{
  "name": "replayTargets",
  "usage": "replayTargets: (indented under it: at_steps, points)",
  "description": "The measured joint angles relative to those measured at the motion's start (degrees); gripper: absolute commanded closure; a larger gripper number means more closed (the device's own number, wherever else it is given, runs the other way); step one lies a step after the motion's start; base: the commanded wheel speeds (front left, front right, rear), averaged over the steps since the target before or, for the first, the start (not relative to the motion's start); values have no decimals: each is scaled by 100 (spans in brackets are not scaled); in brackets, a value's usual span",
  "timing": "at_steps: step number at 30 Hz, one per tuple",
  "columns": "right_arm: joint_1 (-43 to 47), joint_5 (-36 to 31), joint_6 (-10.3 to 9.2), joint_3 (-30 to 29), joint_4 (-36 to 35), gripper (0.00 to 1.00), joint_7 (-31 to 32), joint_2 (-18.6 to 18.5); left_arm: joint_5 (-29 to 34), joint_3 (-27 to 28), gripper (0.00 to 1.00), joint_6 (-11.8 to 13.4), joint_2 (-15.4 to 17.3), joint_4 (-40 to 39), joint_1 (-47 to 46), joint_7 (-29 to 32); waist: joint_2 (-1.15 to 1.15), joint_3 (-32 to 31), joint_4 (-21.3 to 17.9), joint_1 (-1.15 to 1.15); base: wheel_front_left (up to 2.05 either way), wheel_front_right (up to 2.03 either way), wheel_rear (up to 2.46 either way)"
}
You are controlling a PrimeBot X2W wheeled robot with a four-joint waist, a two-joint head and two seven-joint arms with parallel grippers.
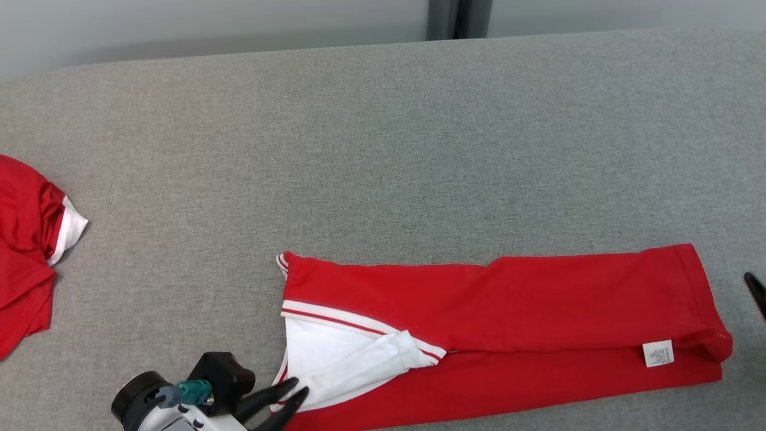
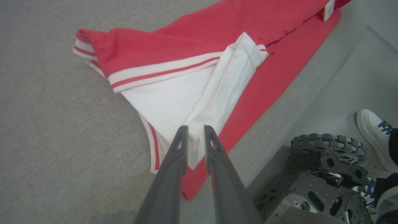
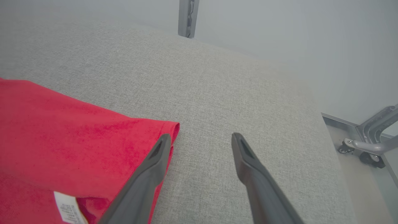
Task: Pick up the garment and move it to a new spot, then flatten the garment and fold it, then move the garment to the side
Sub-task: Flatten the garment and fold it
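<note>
At the lower left of the head view, the left gripper point(image 1: 298, 388) is seen with its fingers drawn almost together, tips at the white sleeve point(image 2: 174, 99) of the garment point(image 1: 508, 311). Whether cloth is pinched cannot be told. The garment lies on the near middle and right of the grey table point(image 1: 383, 131), already folded into a long red band, with its striped trim at the left end and a small white tag point(image 1: 658, 353) near the right end. At the far right, the right gripper point(image 3: 200, 137) is held wide open and empty, one finger just beside the garment's hem.

The fold appears to be partly done. For a clean next fold, the loose sleeve should probably be tucked flat first. Both ends should then be taken by all layers at once, so that the band is not pulled askew.

Well apart at the table's left edge, another red garment point(image 1: 24, 251) with a white edge is heaped; it should be left untouched when a side spot is chosen. Past the table's near edge, the robot's wheeled base point(image 2: 323, 174) and a person's white shoe point(image 2: 373, 137) are seen. Nothing lies on the cloth between the grippers.
</note>
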Motion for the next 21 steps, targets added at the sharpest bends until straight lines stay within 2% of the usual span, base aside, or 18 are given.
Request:
replayTargets:
  at_steps: [4,9,14,21]
  points:
    - [-91,53,0,-487,127,0,0,230,-27,115,0,13,-35,-69,-29,-134,0,22,-24,0,0,0,0]
    - [-224,-9,0,-1066,92,0,0,654,19,437,0,186,-249,-15,-228,-576,0,34,-31,0,0,0,0]
    - [-289,-104,0,-1389,-227,0,0,1122,25,827,0,420,-771,174,-385,-1384,0,15,-53,0,0,0,0]
    - [-347,-101,0,-1779,-614,0,0,1879,35,1277,0,581,-1545,734,-479,-2736,0,-37,-133,0,0,0,0]
